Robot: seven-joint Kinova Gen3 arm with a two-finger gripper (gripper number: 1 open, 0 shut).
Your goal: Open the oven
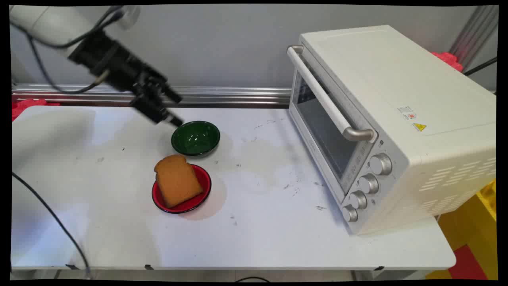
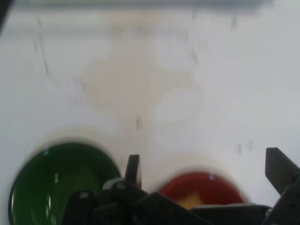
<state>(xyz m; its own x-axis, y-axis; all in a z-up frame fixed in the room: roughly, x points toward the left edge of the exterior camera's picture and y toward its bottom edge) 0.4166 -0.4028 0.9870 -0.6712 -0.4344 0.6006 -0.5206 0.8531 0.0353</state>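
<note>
Nearest the table's (image 1: pixel 278 238) front edge sits a red plate (image 1: pixel 200 200) with a slice of brown toast (image 1: pixel 177 181) lying on it, the slice tipped so that its rounded top leans over the plate's far left rim. Just behind the plate, close beside it but apart, stands a green bowl (image 1: pixel 195 137) with nothing visible inside but reflections. The gripper (image 1: pixel 174 109) hangs above the table at the bowl's far left rim (whether it touches the rim cannot be told), slanting down from the upper left. In the hand view its fingers (image 2: pixel 132 169) stand wide apart with nothing between them, the green bowl (image 2: pixel 51 187) and the red plate (image 2: pixel 204 187) below. To the right, well apart from the dishes, a cream toaster oven (image 1: pixel 397 127) stands at an angle, door shut, four knobs (image 1: pixel 367 184) down its front. A metal rail (image 1: pixel 238 95) runs along the wall behind.
</note>
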